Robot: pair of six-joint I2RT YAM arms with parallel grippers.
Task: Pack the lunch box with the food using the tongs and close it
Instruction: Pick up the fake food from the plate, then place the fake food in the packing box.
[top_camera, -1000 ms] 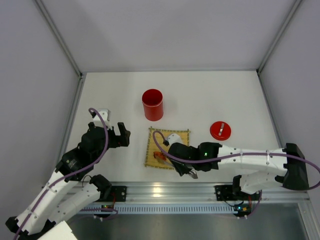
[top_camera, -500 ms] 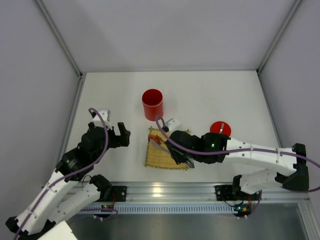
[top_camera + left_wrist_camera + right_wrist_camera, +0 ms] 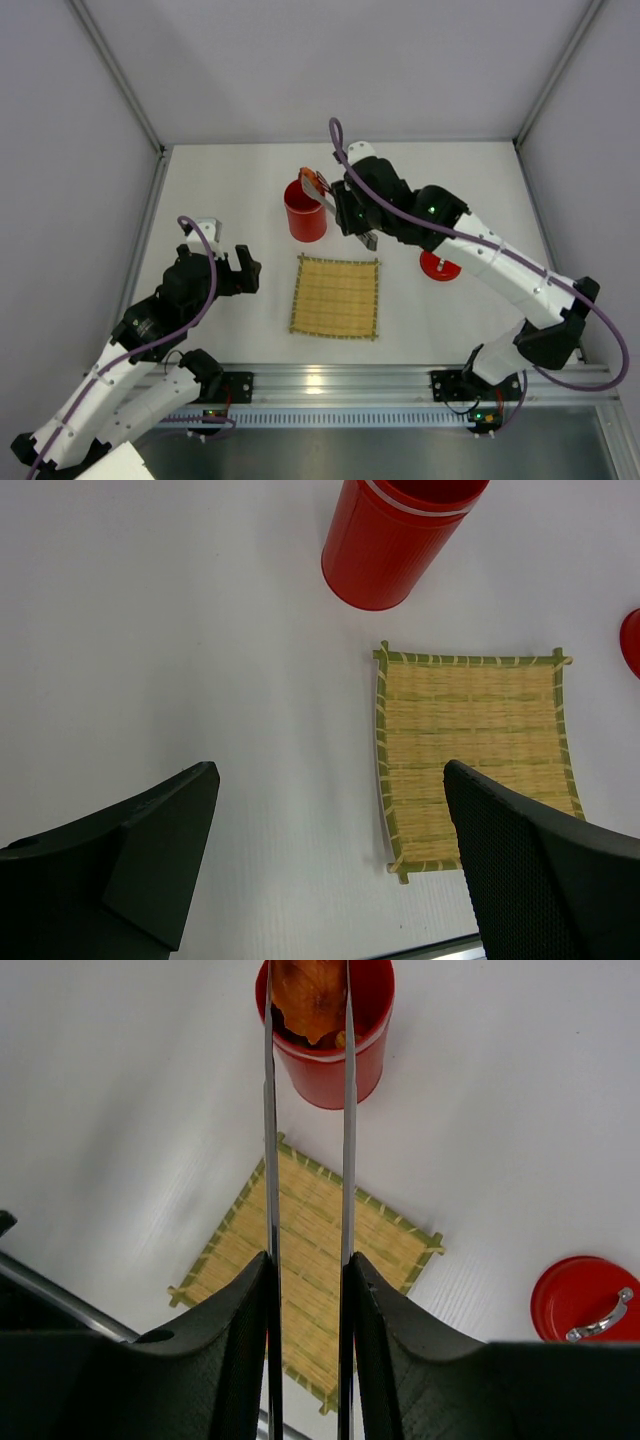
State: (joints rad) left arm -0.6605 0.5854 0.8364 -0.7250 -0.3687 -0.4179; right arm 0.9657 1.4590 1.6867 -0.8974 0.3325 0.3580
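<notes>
The red lunch box (image 3: 305,212) stands open behind the bamboo mat (image 3: 336,296). My right gripper (image 3: 346,207) is shut on the silver tongs (image 3: 326,195), raised beside the box. In the right wrist view the tongs (image 3: 268,1140) run straight ahead from my right gripper (image 3: 308,1270), and their tips pinch an orange food piece (image 3: 310,995) over the mouth of the lunch box (image 3: 328,1060). The red lid (image 3: 440,264) with its silver handle lies on the table to the right. My left gripper (image 3: 328,772) hovers open and empty, left of the mat (image 3: 470,730).
Grey walls close in the white table on three sides, and a metal rail (image 3: 330,385) runs along the near edge. The right arm stretches over the table between the lid and the lunch box. The mat carries nothing.
My right arm has lifted the tongs with the orange food piece off the mat and swung it back to the top of the lunch box. The left arm has stayed still.
</notes>
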